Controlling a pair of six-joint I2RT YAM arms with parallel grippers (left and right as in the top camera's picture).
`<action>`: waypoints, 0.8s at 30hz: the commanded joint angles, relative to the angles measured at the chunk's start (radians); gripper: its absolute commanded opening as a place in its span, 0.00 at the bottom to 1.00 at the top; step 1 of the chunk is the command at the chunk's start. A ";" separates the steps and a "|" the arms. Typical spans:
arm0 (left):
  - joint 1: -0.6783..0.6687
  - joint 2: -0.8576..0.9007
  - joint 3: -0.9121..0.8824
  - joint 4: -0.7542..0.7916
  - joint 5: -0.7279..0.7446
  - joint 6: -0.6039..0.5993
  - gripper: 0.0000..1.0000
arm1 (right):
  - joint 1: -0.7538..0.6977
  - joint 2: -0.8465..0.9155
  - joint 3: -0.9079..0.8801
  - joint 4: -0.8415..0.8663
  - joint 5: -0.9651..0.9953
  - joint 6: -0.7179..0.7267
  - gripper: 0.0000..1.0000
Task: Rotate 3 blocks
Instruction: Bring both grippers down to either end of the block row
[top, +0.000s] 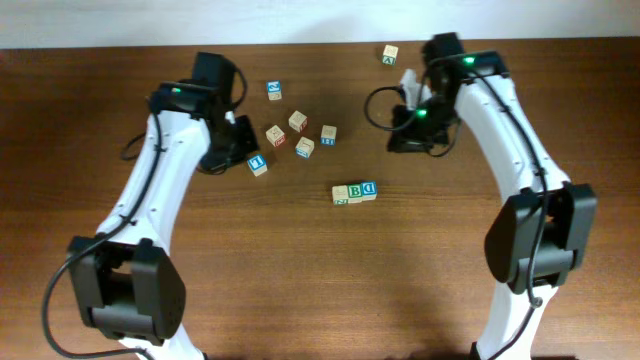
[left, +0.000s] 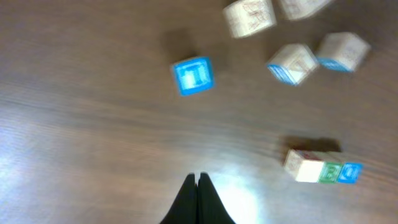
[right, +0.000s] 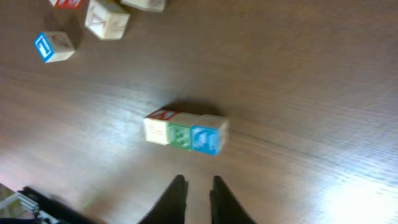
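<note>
**Blocks in one row of three, both grippers empty**

Blocks (top: 355, 192) of the task were three. They lay side by side in one short row near the middle of the desk (top: 300, 270), each touching the next. The pale block (top: 340, 195) was at one end, the green B block (top: 354, 192) in the middle and the blue D block (top: 369, 189) at the other end.

Seven more cubes were on the desk. Six loose cubes (top: 297, 121) lay scattered behind the row, toward the left arm, among them the blue I cube (top: 257, 164). One single cube (top: 390, 53) lay far back, near the right arm.

The left gripper (left: 197, 178) had its two fingers pressed together with nothing between them. It hung over bare desk, apart from the row. The right gripper (right: 199, 180) showed only a narrow gap between its fingers and held nothing. The row lay just ahead of it and was not touched.
</note>
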 joint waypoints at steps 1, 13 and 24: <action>-0.104 0.020 -0.029 0.074 0.017 -0.002 0.00 | -0.076 -0.019 -0.132 0.032 -0.039 -0.099 0.06; -0.294 0.272 -0.046 0.240 0.117 -0.064 0.00 | -0.073 -0.015 -0.412 0.346 -0.079 -0.097 0.05; -0.320 0.333 -0.046 0.277 0.117 -0.112 0.00 | 0.028 -0.003 -0.434 0.408 -0.059 0.037 0.05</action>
